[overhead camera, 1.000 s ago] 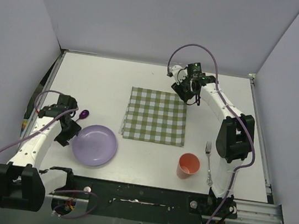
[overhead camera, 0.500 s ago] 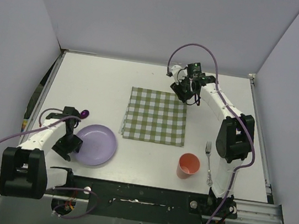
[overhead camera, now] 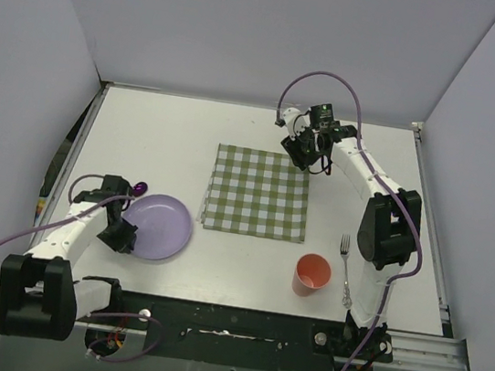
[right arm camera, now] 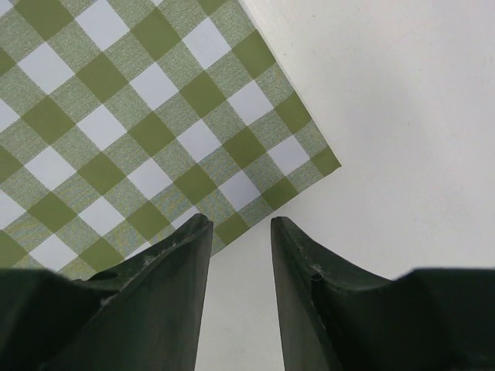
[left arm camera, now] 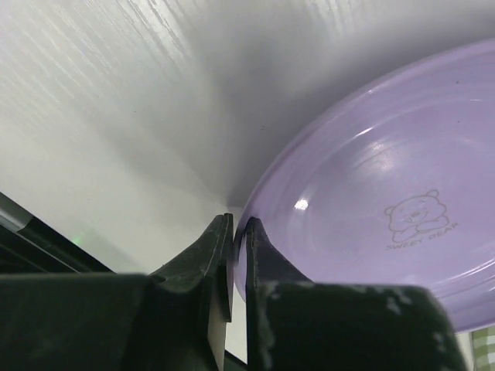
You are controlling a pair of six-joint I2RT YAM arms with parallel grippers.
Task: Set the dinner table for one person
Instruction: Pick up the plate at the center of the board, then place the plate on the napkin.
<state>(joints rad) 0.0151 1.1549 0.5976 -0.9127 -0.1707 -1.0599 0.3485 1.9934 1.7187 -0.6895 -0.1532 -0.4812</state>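
We had the left end effector (left arm camera: 234, 224) clamped on the rim of the purple plate (left arm camera: 371, 201), right end effector (right arm camera: 236, 228) parted, empty, over the checked cloth (right arm camera: 116, 116) corner

Logged the dinner table (overhead camera: 172, 129) as a large, flat, white rectangle with thin metal edging along its left and right sides. Sits level and fills most of the top view. Shows fine streaked grain and a soft sheen close up in the left wrist view.

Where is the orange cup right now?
In the top view the orange cup stands on the right side of the table, just left of the fork and closer to the front edge than the checked cloth.
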